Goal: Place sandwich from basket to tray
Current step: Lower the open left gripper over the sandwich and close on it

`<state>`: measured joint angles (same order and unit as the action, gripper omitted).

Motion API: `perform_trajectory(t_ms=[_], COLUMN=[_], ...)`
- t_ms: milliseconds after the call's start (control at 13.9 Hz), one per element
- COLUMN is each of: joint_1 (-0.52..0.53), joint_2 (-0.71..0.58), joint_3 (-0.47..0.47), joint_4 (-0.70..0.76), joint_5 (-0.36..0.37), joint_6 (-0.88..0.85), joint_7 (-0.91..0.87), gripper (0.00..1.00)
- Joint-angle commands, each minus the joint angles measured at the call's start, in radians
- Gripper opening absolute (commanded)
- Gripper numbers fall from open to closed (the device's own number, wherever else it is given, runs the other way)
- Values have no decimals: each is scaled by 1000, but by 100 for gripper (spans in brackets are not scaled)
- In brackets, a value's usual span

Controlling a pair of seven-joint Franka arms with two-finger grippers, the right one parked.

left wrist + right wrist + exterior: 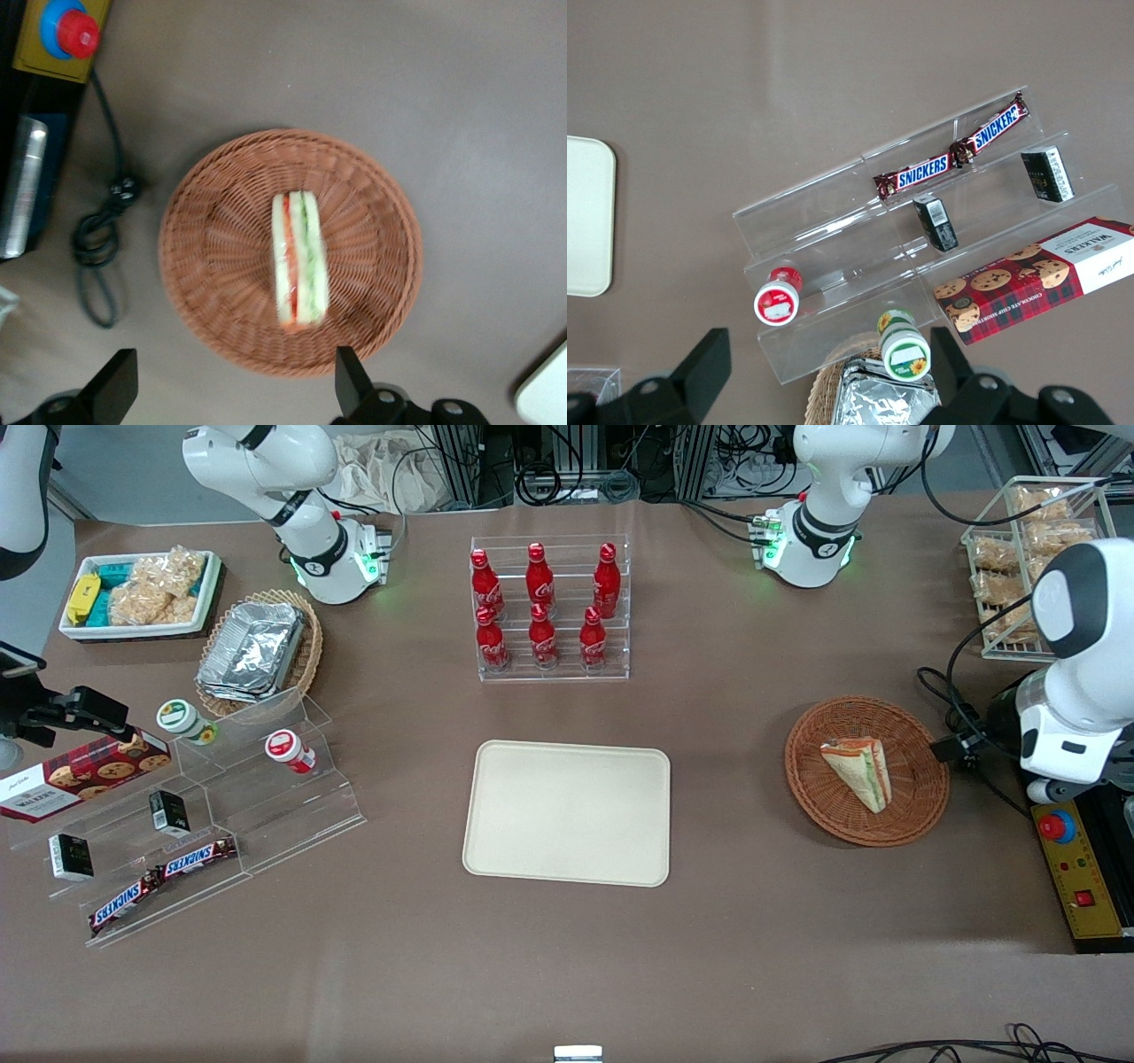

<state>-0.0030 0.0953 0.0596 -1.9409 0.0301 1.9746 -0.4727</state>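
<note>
The sandwich (859,772) lay in the round woven basket (921,802) at the right of the front frame, resting on its side near the basket's middle. In the left wrist view its striped filling edge (299,258) faced the camera, with the basket rim (199,190) visible all round it. The tray (567,812) sat bare at the centre of the front frame, well apart from the basket. The gripper (232,390) hung above the basket, its two dark fingers spread wide and holding nothing, one fingertip (347,374) over the rim. No contact with the sandwich was observed. The task was judged to be at the approach step, before any grasp. The next move would call for a descent that centres the fingers across the wedge's bread faces, then a gentle closure, since the soft bread in its wrap could crush or slip.
</note>
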Motion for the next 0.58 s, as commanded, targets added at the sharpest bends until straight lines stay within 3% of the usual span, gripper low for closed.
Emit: perform_trajectory(t_ms=[0, 144, 505], joint_1=[-3, -9, -17], joint_2=[-48, -43, 20], joint_3=[-1, -3, -7], joint_4=[-185, -274, -317], joint_5=[-24, -25, -25], joint_6=[211, 337, 385], joint_7=[-114, -210, -239], gripper=[100, 100, 100])
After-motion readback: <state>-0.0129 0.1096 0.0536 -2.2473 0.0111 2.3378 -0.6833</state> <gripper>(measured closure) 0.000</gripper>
